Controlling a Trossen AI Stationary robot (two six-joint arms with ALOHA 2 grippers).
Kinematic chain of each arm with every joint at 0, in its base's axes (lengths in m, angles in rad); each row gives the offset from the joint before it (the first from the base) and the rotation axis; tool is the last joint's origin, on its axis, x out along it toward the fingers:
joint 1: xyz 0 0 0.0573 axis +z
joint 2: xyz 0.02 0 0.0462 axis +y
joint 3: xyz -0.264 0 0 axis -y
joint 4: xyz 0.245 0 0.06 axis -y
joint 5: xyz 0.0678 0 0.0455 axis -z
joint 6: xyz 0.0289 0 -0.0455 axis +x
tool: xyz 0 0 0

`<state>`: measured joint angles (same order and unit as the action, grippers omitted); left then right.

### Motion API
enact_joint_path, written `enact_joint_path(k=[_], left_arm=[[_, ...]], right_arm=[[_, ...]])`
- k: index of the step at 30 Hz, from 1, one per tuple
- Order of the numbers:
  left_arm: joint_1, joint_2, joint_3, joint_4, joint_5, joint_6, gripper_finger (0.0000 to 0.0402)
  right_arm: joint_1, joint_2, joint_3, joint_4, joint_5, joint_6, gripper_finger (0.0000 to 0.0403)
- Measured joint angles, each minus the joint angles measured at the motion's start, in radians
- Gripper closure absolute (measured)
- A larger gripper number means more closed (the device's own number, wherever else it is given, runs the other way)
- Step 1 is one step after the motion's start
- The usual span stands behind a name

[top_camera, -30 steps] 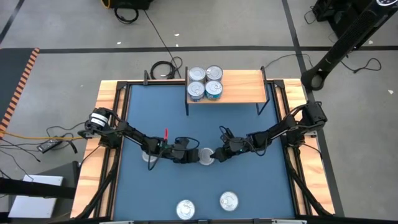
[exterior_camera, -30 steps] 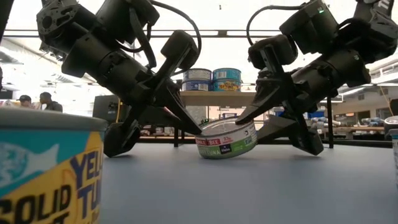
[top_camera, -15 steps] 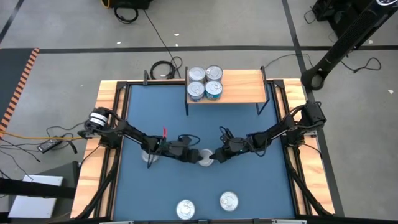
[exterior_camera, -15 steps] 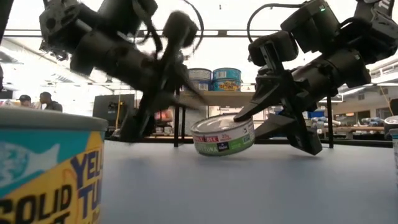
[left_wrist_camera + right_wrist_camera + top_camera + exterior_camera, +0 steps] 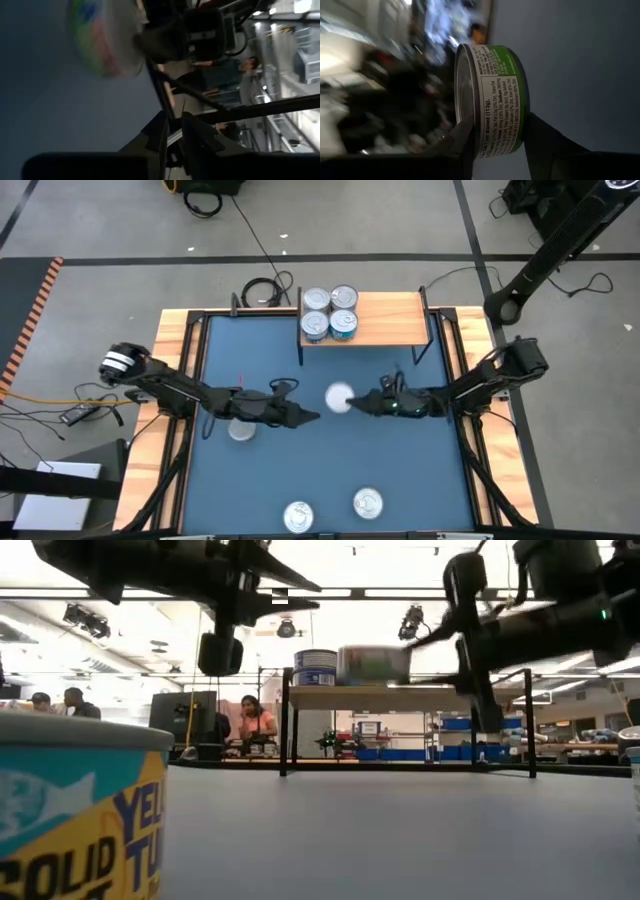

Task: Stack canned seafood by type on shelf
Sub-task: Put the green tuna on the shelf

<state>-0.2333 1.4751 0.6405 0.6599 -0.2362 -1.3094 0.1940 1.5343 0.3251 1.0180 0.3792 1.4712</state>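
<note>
- While two silver-lidded tins (image 5: 299, 516) sit at the near edge of the blue worktop (image 5: 400, 470), one of them filling the low view's corner with its yellow tuna label (image 5: 70, 810), nobody is touching them.
- Further in, a lone tin (image 5: 241, 431) lies flat on the worktop just beside the left arm, untouched.
- Up in the air over mid-worktop, the left claw (image 5: 305, 416) hangs empty; the high view shows its fingertips drawn to a narrow point, holding nothing.
- Facing it, the right claw (image 5: 352, 401) carries the green-label tin (image 5: 492, 97), and its wrist view shows a finger pressed on each flat face, a firm pinch across lid and base.
- That tin (image 5: 373, 665) rides well clear of the worktop, roughly level with the shelf deck in the low view, so I judge this to be the carry step: one can lifted and heading for its pile.
- At the far edge, the shelf (image 5: 385, 319) holds four tins (image 5: 330, 313) clustered at its left end, some teal-labelled; the rest of the board is bare wood.
- Next call, as I read it: bring the green tin over the bare part of the board, away from the teal group, level it lid-up, lower until it rests, then widen the claw.
</note>
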Motion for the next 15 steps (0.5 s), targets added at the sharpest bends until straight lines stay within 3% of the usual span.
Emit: enact_joint_path(k=[8,11,15], left_arm=[[0.007,-0.066,-0.009,0.000,-0.022,0.046,0.0341],[0.013,-0.070,-0.011,-0.013,-0.022,0.051,0.0341],[0.018,-0.072,-0.010,-0.043,-0.021,0.052,0.0341]], right_arm=[[-0.002,-0.240,0.003,-0.022,0.385,-0.078,0.0277],[-0.006,-0.306,0.002,-0.121,0.571,-0.024,0.0277],[-0.019,-0.350,0.002,-0.196,0.718,0.010,0.0277]])
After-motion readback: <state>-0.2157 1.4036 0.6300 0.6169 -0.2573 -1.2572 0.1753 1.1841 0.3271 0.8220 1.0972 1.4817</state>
